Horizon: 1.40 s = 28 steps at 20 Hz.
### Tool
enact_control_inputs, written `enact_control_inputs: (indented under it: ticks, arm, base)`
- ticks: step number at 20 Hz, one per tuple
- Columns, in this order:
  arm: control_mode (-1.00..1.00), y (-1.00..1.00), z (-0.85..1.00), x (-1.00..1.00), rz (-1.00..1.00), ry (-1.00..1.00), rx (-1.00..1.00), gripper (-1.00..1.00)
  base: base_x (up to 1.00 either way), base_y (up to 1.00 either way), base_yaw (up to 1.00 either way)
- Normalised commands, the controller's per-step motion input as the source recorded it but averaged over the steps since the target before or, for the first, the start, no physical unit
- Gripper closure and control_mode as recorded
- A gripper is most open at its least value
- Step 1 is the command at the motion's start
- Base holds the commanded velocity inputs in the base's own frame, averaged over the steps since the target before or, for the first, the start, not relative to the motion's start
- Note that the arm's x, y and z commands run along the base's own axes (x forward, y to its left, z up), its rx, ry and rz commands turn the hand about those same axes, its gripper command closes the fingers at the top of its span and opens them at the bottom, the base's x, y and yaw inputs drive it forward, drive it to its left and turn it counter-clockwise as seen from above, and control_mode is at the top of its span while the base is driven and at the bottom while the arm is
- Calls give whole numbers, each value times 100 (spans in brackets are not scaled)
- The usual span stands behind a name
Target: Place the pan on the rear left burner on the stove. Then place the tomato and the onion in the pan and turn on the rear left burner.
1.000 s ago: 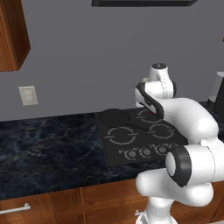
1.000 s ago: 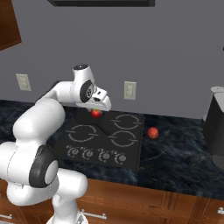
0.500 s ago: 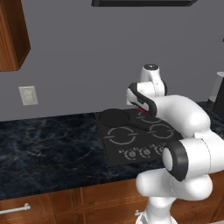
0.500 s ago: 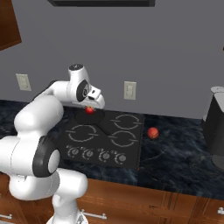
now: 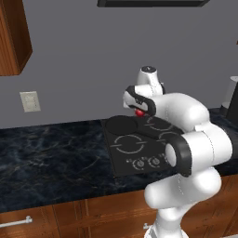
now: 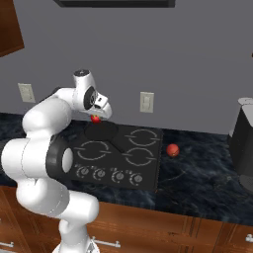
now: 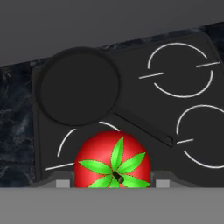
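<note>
Gripping tomato [image 7: 113,159] | gripper [image 6: 97,117] clamped on it (stem facing camera) | above pan [image 7: 78,85], stove [image 7: 183,118]

A dark marbled counter [image 5: 56,153] runs along a grey wall [image 5: 83,56]. Wood cabinets sit below it, with a pale drawer handle [image 5: 14,222] at the lower left of the left base view. An upper wood cabinet [image 5: 14,37] hangs at the left. A pale switch plate [image 5: 29,101] is on the wall left of the cooktop, another outlet [image 6: 146,102] right of it. A dark hood [image 6: 113,3] shows at the top edge. A dark appliance with a pale top [image 6: 243,143] stands on the counter at far right.
</note>
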Motion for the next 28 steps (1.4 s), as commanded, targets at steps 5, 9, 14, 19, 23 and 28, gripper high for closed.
enact_control_inputs:
  ticks: [5, 9, 14, 19, 23, 28]
  arm:
    - [-100, 29, 0, 41, 0, -4, 2, 100]
    - [-100, 5, -4, 48, 0, -1, 0, 100]
    - [-100, 1, -27, 57, 0, 0, 0, 100]
    - [-100, 4, -38, 41, 0, -4, 0, 100]
    - [-100, 12, -36, 15, 0, -7, 0, 100]
    - [-100, 10, -37, 0, 1, -2, 0, 100]
  base:
    - [0, 0, 0]
    - [0, 0, 0]
    - [0, 0, 0]
    - [0, 0, 0]
    - [0, 0, 0]
    - [0, 0, 0]
